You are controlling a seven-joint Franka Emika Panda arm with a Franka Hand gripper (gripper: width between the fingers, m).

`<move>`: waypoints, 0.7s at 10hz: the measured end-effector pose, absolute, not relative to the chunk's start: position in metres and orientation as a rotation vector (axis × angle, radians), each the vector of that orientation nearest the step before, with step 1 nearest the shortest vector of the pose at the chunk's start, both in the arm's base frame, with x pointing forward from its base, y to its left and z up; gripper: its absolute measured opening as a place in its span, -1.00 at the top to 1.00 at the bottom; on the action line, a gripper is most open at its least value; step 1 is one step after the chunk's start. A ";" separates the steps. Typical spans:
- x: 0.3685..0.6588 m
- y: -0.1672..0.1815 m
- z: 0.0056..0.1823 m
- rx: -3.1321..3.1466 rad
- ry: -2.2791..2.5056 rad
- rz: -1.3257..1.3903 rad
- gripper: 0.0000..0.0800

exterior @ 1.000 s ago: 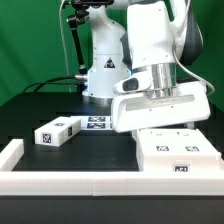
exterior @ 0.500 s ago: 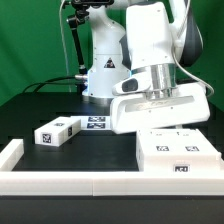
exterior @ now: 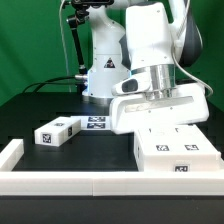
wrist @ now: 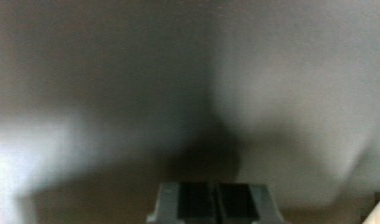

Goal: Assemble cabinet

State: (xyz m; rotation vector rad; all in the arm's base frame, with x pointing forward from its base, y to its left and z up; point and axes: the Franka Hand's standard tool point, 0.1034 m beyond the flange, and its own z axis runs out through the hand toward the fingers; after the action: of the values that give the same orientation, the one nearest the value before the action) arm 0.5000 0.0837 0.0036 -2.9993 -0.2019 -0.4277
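The white cabinet body lies at the exterior view's right, with square tags on its top and front. A small white tagged block lies apart at the left. My gripper's white hand hangs low, right over the back of the cabinet body; its fingertips are hidden there. In the wrist view my gripper shows its two dark pads pressed together with nothing seen between them, very close to a blurred grey surface.
The marker board lies flat in front of the robot base. A low white border rail runs along the front and turns up at the left corner. The table top is black.
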 end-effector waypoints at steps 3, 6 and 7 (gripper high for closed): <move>0.496 0.072 0.023 -3.012 -0.254 -0.402 0.99; 0.492 0.064 0.048 -3.021 -0.335 -0.419 0.99; 0.495 0.064 0.059 -3.022 -0.342 -0.411 0.99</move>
State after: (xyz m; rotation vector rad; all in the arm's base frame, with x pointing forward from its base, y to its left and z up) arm 0.4947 0.0642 0.0591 -3.0222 -0.3419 -0.4108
